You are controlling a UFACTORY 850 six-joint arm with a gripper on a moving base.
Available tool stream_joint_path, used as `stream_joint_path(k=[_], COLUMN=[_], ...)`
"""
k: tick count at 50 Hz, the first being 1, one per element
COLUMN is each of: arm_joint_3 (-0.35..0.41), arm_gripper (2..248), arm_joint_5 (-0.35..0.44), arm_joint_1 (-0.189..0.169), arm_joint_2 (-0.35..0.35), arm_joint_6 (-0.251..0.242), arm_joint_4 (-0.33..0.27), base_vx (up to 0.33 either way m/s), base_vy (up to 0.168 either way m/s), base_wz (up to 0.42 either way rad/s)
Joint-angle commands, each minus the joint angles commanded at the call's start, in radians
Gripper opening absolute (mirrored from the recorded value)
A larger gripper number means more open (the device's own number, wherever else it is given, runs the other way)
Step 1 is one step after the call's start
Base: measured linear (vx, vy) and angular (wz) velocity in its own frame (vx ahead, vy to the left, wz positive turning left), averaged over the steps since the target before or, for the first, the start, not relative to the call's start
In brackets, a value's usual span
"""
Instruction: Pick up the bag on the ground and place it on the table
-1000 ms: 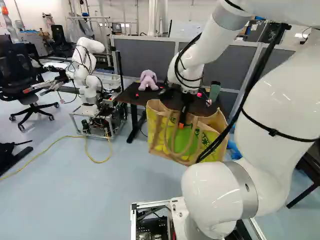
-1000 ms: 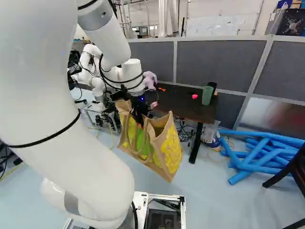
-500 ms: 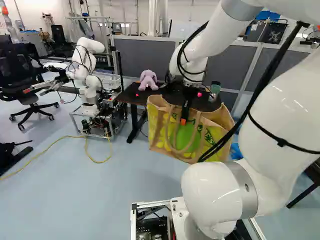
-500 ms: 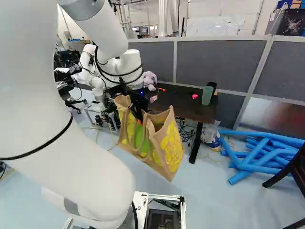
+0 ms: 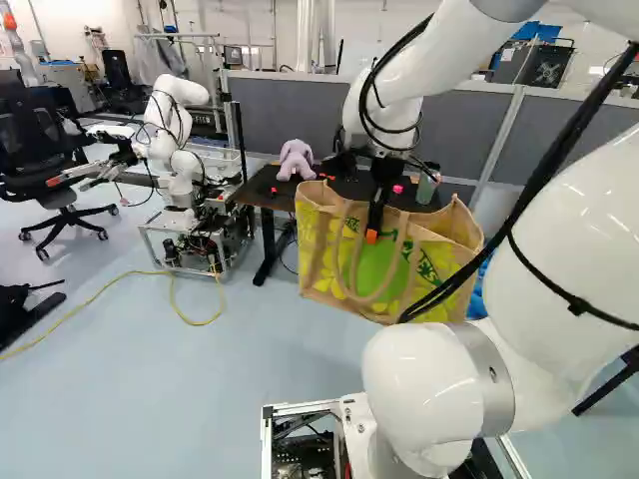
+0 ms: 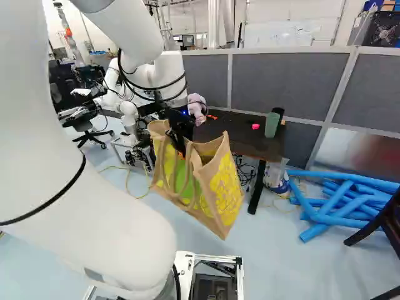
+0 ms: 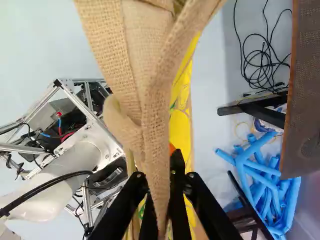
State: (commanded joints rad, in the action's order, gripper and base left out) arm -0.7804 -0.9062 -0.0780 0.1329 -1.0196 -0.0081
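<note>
Left base view, left to right: a purple plush toy (image 5: pixel 297 160) sits on the table (image 5: pixel 262 187). The bag (image 5: pixel 431 261) hangs tilted, clear of the floor, on my side of the table and apart from it. My gripper (image 5: pixel 372 237) points downward; the wrist view confirms both fingers closed on the bag's top rim. A green cup (image 5: pixel 427 186) stands on the table. At the right, my arm (image 5: pixel 574 239) rises past the view's top, its forward section sloping down leftward.
</note>
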Motion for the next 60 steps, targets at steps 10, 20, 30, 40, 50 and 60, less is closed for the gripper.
stream_joint_path(k=[10,20,30,40,50,60], arm_joint_3=[-0.023,-0.051,-0.080,-0.112,-0.145,-0.180], arm_gripper=[21,21,21,21,21,21], arm_joint_5=[-0.050,-0.095,-0.140,-0.184,-0.227,-0.267], arm_joint_1=[-0.006,-0.013,-0.017,-0.020,-0.022,-0.023], arm_joint_2=[0.016,0.027,0.035,0.041,0.046,0.048], arm_joint_6=[0.000,0.000,0.000,0.000,0.000,0.000], arm_joint_4=[0.000,0.000,0.000,0.000,0.000,0.000], base_vx=[0.000,0.000,0.000,0.000,0.000,0.000], base_vy=[0.000,0.000,0.000,0.000,0.000,0.000], base_wz=[0.000,0.000,0.000,0.000,0.000,0.000])
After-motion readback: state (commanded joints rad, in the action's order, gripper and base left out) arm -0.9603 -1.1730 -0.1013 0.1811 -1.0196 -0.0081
